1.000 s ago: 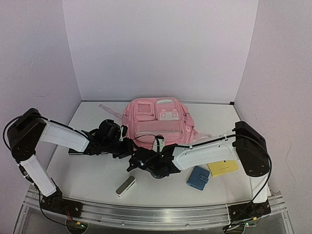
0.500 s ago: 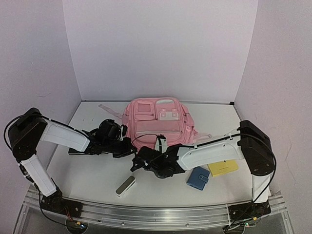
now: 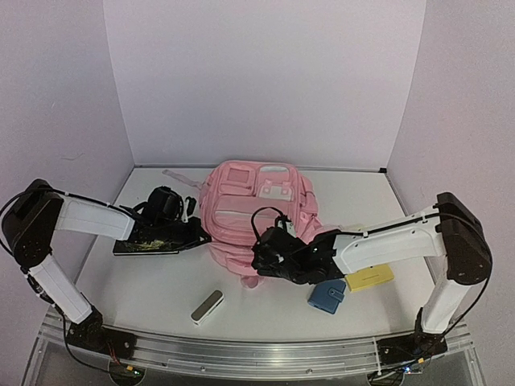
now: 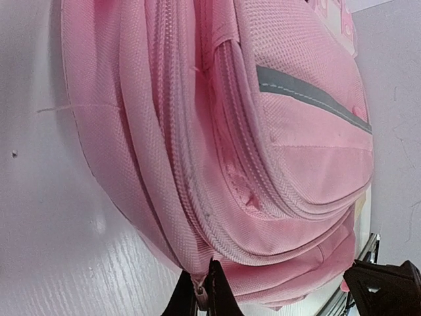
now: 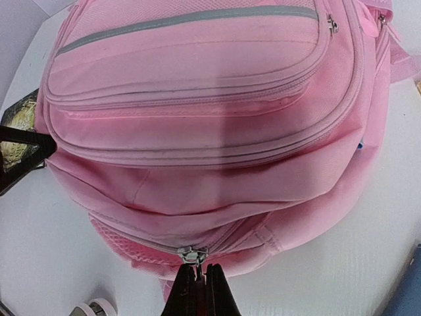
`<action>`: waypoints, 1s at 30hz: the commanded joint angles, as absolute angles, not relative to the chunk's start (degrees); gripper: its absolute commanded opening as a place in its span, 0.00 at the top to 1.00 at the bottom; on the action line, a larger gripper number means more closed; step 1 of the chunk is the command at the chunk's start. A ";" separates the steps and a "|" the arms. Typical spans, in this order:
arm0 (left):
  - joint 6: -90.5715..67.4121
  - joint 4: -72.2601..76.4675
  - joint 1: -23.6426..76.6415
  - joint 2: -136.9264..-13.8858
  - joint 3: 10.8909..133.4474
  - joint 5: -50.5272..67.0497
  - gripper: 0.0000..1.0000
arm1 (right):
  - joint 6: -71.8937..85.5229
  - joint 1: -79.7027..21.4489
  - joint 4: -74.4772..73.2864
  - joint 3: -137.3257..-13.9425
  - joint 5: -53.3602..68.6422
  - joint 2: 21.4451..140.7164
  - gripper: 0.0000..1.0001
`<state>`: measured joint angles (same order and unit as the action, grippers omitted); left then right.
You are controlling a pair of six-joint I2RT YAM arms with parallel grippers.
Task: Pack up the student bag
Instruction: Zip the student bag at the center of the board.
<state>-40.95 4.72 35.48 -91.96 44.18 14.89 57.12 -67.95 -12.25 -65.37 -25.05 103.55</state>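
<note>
The student bag (image 3: 259, 207), a soft pink backpack with grey strips, lies front-up in the middle of the table. My left gripper (image 3: 203, 236) is at its left lower edge. In the left wrist view the left gripper (image 4: 204, 295) is shut on a small pink zipper pull of the student bag (image 4: 263, 131). My right gripper (image 3: 257, 260) is at the bag's near edge. In the right wrist view the right gripper (image 5: 197, 282) is shut on the pull under a silver zip slider (image 5: 191, 254) on the student bag (image 5: 210, 99). The zip there looks closed.
A dark flat item (image 3: 147, 244) lies under the left arm. A white oblong case (image 3: 208, 306) lies near the front edge. A blue pouch (image 3: 327, 295) and a yellow pad (image 3: 369, 277) lie at the front right. Walls stand on three sides.
Both grippers have closed on zipper pulls. The right gripper has moved right along the bag's near edge, and that edge now lies nearer the front. The left arm has drawn back left.
</note>
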 commanded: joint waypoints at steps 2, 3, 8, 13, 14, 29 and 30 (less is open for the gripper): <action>-33.32 2.80 27.29 -88.37 45.14 12.65 1.00 | 52.71 -64.07 -9.30 -59.70 -22.06 98.62 1.00; -32.41 2.61 26.30 -88.33 45.46 13.27 1.00 | 52.23 -63.23 -7.83 -58.63 -21.20 98.53 1.00; -29.26 0.83 21.93 -89.04 47.80 14.18 1.00 | 50.55 -60.41 -4.92 -56.16 -19.37 98.96 1.00; -28.32 0.40 17.66 -89.76 49.14 15.24 1.00 | 49.65 -58.82 -3.92 -54.66 -19.06 98.91 1.00; -28.30 0.36 16.89 -89.81 49.34 15.16 1.00 | 49.69 -58.49 -3.88 -54.37 -18.92 98.83 1.00; -14.24 -2.88 26.64 -79.44 51.65 23.51 0.38 | 40.89 -58.62 5.29 -57.78 -0.44 88.73 1.00; -12.60 -2.98 28.15 -78.76 51.82 23.56 0.37 | 40.57 -58.62 5.27 -58.33 -0.44 87.67 1.00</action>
